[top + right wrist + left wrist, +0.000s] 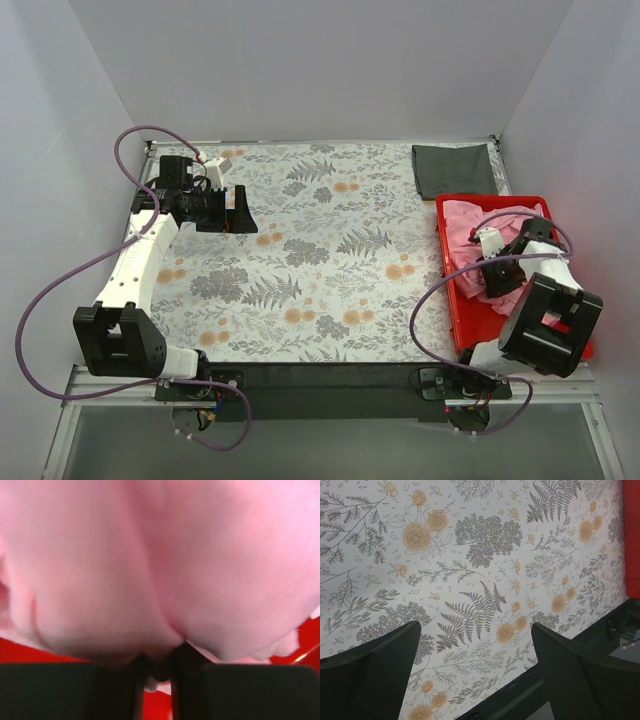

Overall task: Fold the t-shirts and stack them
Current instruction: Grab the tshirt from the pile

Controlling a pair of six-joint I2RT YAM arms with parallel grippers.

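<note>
Crumpled light-pink t-shirts (470, 235) lie heaped in a red bin (447, 255) at the right of the table. My right gripper (497, 275) is down in the bin, shut on a fold of pink t-shirt (160, 580), which fills the right wrist view; the fabric is pinched between the nearly closed fingers (187, 680). My left gripper (240, 212) is open and empty, hovering over the floral tablecloth (485, 580) at the far left, its two black fingers (375, 675) wide apart.
A folded dark-grey cloth (455, 168) lies at the far right corner behind the red bin. The bin's red wall (631, 535) shows at the right edge of the left wrist view. The table's dark front edge (320, 375) runs between the arm bases.
</note>
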